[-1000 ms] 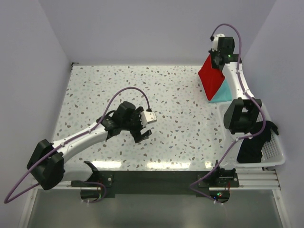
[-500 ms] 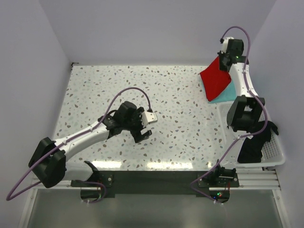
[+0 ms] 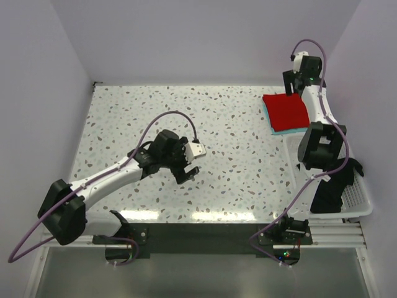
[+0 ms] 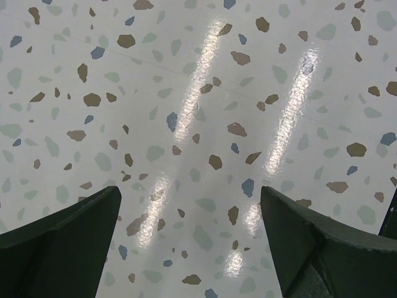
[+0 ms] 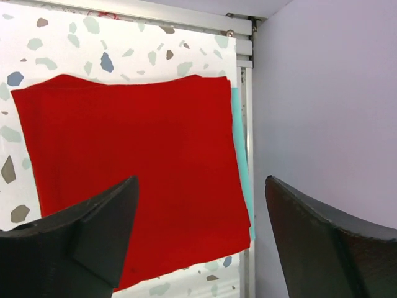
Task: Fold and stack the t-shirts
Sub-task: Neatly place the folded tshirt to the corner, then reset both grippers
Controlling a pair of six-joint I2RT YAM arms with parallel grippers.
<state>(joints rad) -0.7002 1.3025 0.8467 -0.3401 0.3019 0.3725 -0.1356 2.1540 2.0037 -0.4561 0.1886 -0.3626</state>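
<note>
The red t-shirt (image 3: pixel 286 110) lies flat, folded into a square, at the table's far right corner. It rests on the mint-teal t-shirt (image 3: pixel 283 131), of which only a thin edge shows. In the right wrist view the red t-shirt (image 5: pixel 130 161) fills the middle, and the teal edge (image 5: pixel 239 146) peeks out along its right side. My right gripper (image 3: pixel 293 82) (image 5: pixel 201 183) hangs open above the red shirt, holding nothing. The black t-shirt (image 3: pixel 332 186) lies crumpled in the basket. My left gripper (image 3: pixel 186 166) (image 4: pixel 189 191) is open over bare tabletop.
The white lattice basket (image 3: pixel 361 200) stands at the near right, beside the right arm's base. A wall (image 5: pixel 322 124) rises right next to the stacked shirts. The speckled table (image 3: pixel 229 124) spreads between the two arms.
My right gripper opened and let go of the red t-shirt, which dropped from hanging to flat on the teal one. The gripper shifted slightly right. The left arm barely moved.
</note>
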